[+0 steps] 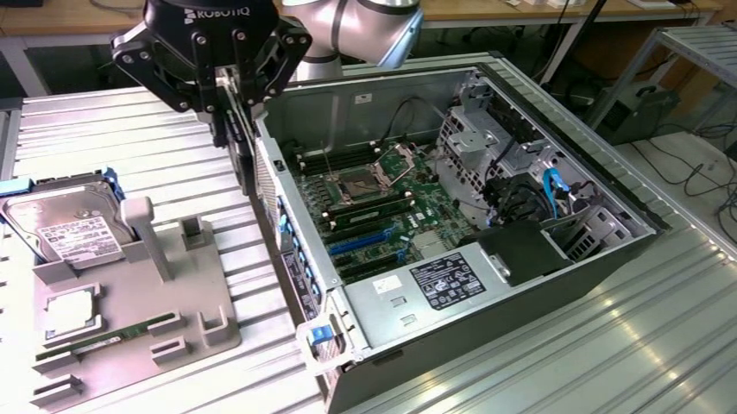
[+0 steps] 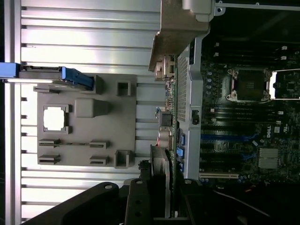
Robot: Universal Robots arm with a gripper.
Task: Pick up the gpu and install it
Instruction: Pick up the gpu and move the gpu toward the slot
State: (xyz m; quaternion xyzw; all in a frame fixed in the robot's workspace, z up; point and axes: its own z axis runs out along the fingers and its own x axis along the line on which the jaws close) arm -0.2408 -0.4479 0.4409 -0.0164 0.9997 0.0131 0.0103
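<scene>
Gripper had jaws clamped on gpu. Card was up in air, standing on edge, just outside rear wall of open pc case, grey tray on other side. Long axis ran along that wall, silver bracket at end farthest from fingers. Not slotted yet.

Robotics lab, ribbed aluminium worktable, open computer tower, wooden benches, trailing cables.
</scene>
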